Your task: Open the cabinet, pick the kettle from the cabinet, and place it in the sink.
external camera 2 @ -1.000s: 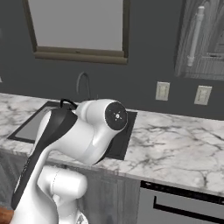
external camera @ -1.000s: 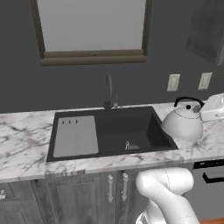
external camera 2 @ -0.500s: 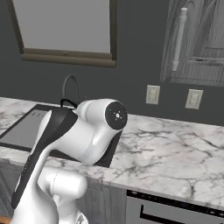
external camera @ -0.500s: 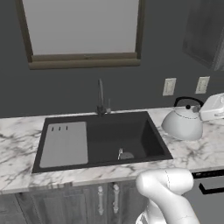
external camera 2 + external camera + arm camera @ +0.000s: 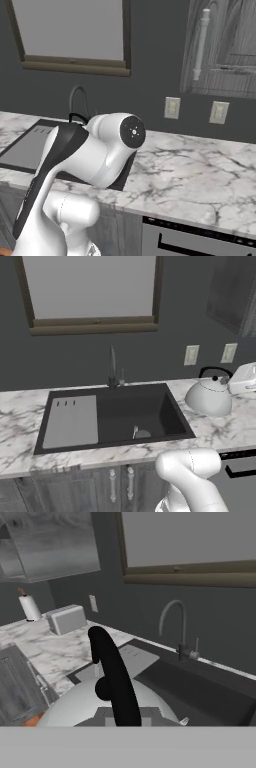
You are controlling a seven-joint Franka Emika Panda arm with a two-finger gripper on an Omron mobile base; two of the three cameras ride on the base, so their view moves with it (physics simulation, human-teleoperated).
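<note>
Kettle point(image 5: 209, 398) by gripper point(image 5: 236, 381) right of sink point(image 5: 145, 412); grip state unclear. Hand view adds toaster point(image 5: 66, 618).

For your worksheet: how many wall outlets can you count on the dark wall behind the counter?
2. One outlet sits right of the faucet; the other outlet is further right, above the kettle. Others may be hidden.

no text, labels or numbers readable — nothing legible.

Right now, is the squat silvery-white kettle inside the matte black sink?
Out: the kettle is upright over the white marble counter, right of the sink.
</note>
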